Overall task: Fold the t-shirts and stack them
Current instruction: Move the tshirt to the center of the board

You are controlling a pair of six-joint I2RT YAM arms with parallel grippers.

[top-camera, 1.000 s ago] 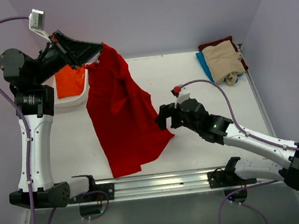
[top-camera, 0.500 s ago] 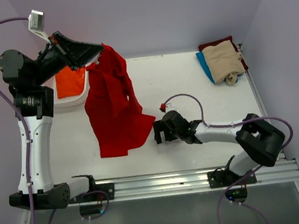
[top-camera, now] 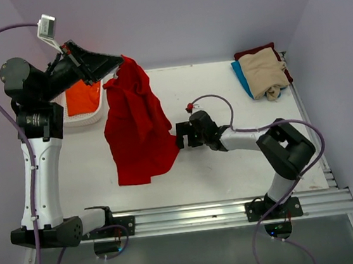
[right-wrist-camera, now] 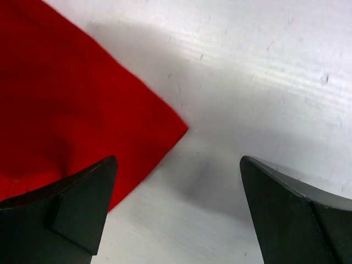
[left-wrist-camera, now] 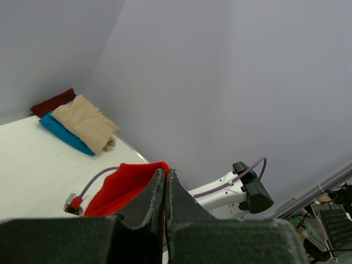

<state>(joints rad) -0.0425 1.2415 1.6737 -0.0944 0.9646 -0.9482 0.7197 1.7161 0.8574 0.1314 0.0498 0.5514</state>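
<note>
The big red t-shirt hangs from my left gripper, which is raised at the back left and shut on its top edge. Its lower part lies crumpled on the white table. My right gripper is open, low over the table, at the shirt's right corner; the left finger is over the cloth, the other over bare table. An orange shirt lies in the white basket. A folded pile with the beige shirt on top of blue and maroon sits back right.
The pile also shows in the left wrist view. The table's metal rail runs along the near edge. Lilac walls close in the back and both sides.
The red shirt's lower end has bunched up and pulled left. My right gripper came down toward the table, now at the shirt's right corner. The left arm barely moved.
</note>
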